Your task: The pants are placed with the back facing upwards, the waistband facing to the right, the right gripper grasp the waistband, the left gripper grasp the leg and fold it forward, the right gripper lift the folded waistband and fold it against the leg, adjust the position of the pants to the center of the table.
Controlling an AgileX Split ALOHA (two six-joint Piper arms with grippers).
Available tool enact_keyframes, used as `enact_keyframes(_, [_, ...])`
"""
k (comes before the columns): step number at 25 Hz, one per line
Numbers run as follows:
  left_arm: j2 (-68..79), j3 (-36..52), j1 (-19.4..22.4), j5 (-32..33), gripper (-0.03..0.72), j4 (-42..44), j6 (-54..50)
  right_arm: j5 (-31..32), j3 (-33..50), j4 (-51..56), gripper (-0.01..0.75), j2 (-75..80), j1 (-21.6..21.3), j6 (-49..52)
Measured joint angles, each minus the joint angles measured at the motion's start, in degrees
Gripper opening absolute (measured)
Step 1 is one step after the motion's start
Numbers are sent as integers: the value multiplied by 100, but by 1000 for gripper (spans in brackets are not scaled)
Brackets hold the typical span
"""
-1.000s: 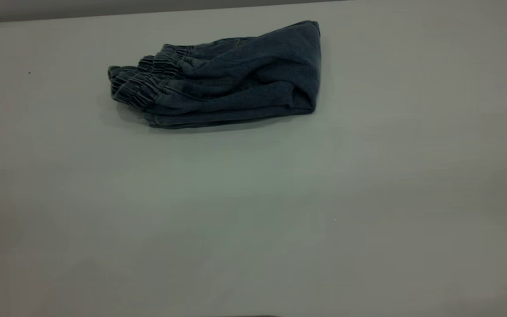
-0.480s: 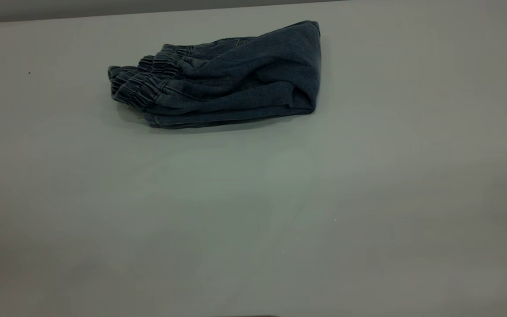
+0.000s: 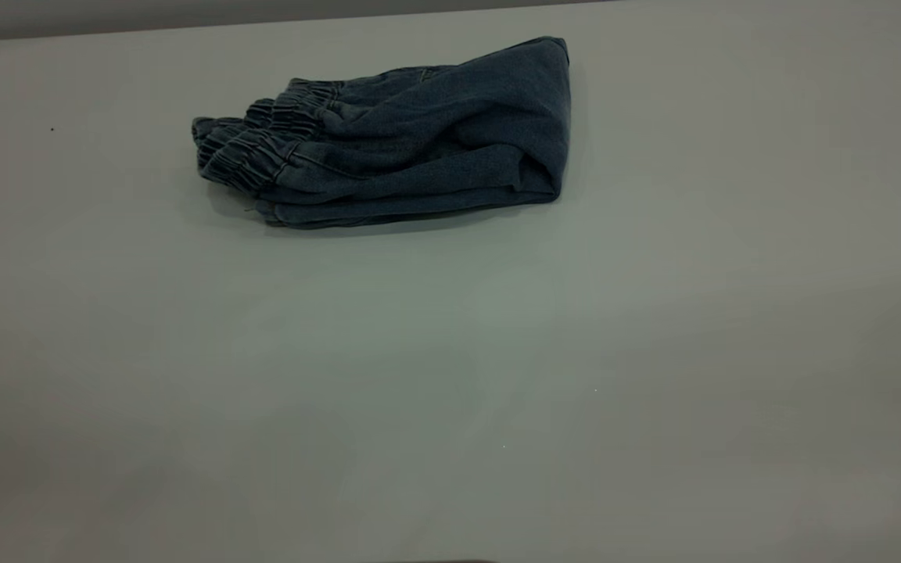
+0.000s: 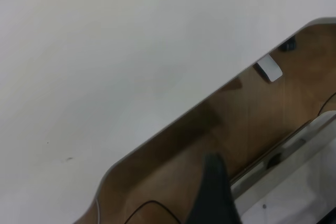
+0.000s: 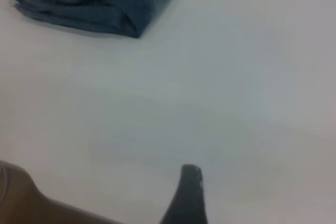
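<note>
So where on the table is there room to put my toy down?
Everywhere in front of the folded pants: the table is bare right to its near edge, and at both sides too. Only the far strip behind the pants is tight.

One folded pair of pants [image 3: 411, 137] on one table [image 3: 450, 352]; one waistband [image 3: 259, 145] at left; one dark fingertip [image 5: 188, 195] seen per wrist view.
</note>
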Motion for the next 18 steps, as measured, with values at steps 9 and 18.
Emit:
enact_keyframes(9, [0,0,0,-23,517,-4,0,0,0,0,586,0,0,0])
enact_keyframes(18, [-322,0,1459,-23,517,-4,5,0,0,0,586,0,0,10])
